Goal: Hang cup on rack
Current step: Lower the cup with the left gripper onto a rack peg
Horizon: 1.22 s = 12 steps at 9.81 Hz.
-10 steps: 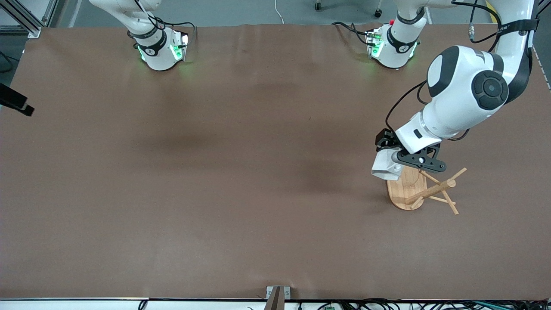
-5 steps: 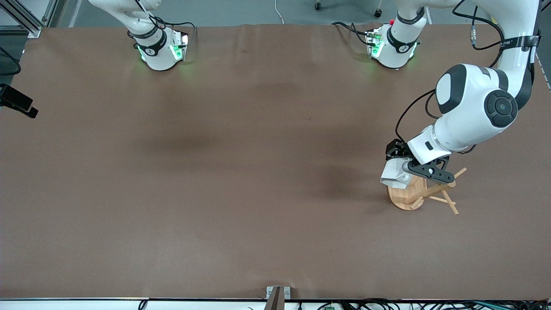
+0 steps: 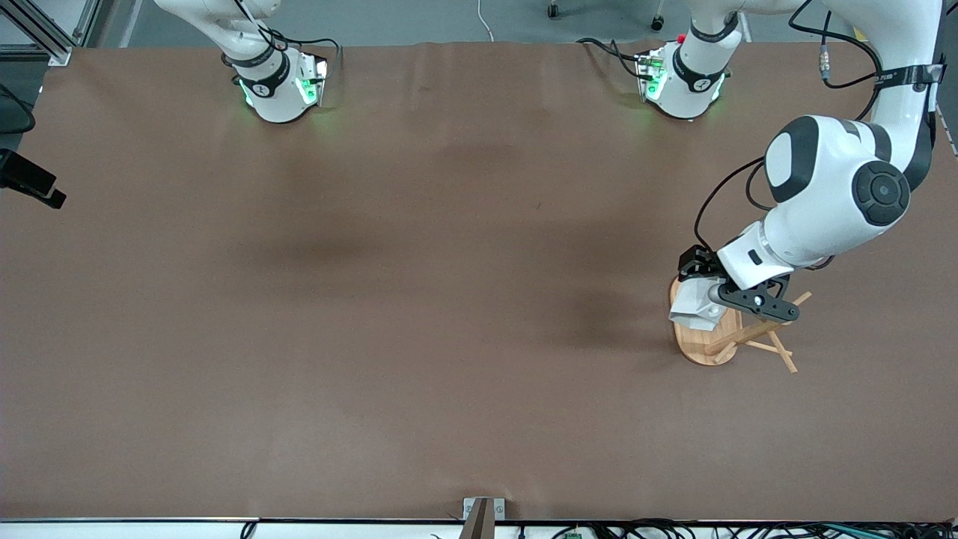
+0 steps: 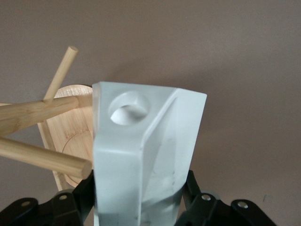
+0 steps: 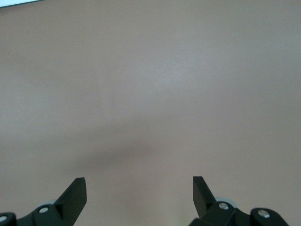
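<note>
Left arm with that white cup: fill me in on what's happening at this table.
The left gripper is shut on the cup and holds it over the base of the rack, at the left arm's end of the table. The hole in the cup's handle sits close beside a peg, but no peg passes through it yet, so the cup is not hung. The right gripper waits open over bare table.

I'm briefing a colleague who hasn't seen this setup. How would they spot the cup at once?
Look toward the left arm's end of the brown table, where a light bamboo rack with thin angled pegs stands. Over its oval base, the left gripper is shut on the cup. It is the only white faceted thing there, its blocky handle pierced by a round hole.
</note>
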Tool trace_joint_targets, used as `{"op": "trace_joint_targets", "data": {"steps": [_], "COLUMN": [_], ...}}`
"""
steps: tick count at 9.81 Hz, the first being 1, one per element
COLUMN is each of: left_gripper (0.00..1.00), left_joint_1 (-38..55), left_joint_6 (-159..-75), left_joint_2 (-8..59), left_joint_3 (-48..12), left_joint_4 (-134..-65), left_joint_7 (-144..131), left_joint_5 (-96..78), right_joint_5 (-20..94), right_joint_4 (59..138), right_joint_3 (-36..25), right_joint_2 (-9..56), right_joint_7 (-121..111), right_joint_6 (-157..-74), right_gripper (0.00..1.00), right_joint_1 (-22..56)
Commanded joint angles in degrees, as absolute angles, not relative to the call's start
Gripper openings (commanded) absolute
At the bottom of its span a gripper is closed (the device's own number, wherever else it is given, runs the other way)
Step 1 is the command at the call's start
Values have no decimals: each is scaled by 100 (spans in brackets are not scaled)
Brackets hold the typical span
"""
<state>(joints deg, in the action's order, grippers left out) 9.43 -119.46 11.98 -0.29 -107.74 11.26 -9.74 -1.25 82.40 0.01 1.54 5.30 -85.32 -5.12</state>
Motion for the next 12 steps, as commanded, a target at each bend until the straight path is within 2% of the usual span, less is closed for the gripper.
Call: {"op": "trace_joint_targets", "data": {"steps": [1, 12], "left_gripper": [1, 2], "left_joint_1": [1028, 993], "left_joint_6": [-12050, -12032], "left_joint_2": [1292, 1230], "left_joint_3": [79, 501], "left_joint_4": [-10898, -11092], "left_joint_7": [1266, 1380], "left_joint_5": [-1081, -1063], "right_joint_5": [-18, -9], "right_joint_4": [8428, 8473], "right_joint_3": [18, 18], "right_joint_2": [9, 9], "right_joint_7": [501, 483], "right_joint_6": [-8605, -8649], "right_gripper": [100, 100], "right_joint_1": [-589, -606]}}
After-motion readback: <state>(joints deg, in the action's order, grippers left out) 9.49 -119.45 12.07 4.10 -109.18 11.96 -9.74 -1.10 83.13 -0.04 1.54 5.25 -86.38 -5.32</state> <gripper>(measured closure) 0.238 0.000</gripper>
